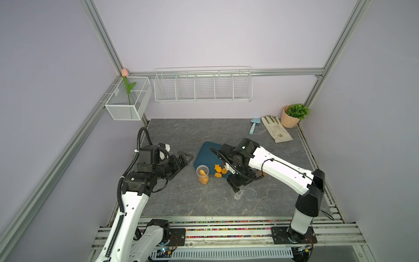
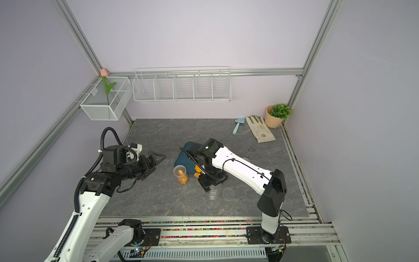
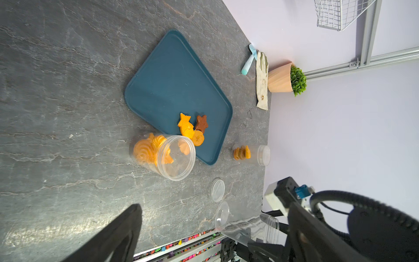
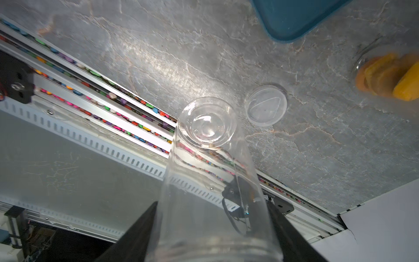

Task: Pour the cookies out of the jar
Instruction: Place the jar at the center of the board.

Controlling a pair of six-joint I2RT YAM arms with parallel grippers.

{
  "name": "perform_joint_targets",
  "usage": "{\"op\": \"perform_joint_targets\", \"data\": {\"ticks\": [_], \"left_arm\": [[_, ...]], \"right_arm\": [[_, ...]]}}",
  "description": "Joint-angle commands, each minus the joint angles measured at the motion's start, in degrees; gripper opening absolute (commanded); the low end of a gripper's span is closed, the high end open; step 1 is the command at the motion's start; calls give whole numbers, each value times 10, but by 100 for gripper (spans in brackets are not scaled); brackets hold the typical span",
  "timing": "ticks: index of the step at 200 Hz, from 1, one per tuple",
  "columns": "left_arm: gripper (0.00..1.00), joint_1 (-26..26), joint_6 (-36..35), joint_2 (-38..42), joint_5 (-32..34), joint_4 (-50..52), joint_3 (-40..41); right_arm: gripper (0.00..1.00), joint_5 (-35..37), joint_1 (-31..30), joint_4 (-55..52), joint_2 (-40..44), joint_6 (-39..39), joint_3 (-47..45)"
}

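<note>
My right gripper is shut on an empty clear jar, near its threaded mouth. The jar hangs base down near the table's front edge. Four cookies, a fish, a brown star, a round one and a flower-shaped one, lie on the near corner of the dark teal tray. They also show in a top view. My left gripper stands open and empty, left of the tray.
A second open jar with orange cookies stands at the tray's front corner. A small jar with cookies stands right of the tray. A clear lid lies beside the held jar. Trowel, glove and plant pot sit back right.
</note>
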State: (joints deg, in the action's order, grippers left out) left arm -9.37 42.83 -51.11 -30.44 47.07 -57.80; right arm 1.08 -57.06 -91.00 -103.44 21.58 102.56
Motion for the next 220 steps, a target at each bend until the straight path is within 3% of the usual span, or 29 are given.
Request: {"op": "perform_joint_targets", "data": {"ticks": [1,220], "left_arm": [[100,2,-4,3,2,7,6],[100,2,1,-9,5,0,15]], "right_arm": [[70,20,-10,21,3,21,-27],[72,47,-30,130,-51,17,-121]]}}
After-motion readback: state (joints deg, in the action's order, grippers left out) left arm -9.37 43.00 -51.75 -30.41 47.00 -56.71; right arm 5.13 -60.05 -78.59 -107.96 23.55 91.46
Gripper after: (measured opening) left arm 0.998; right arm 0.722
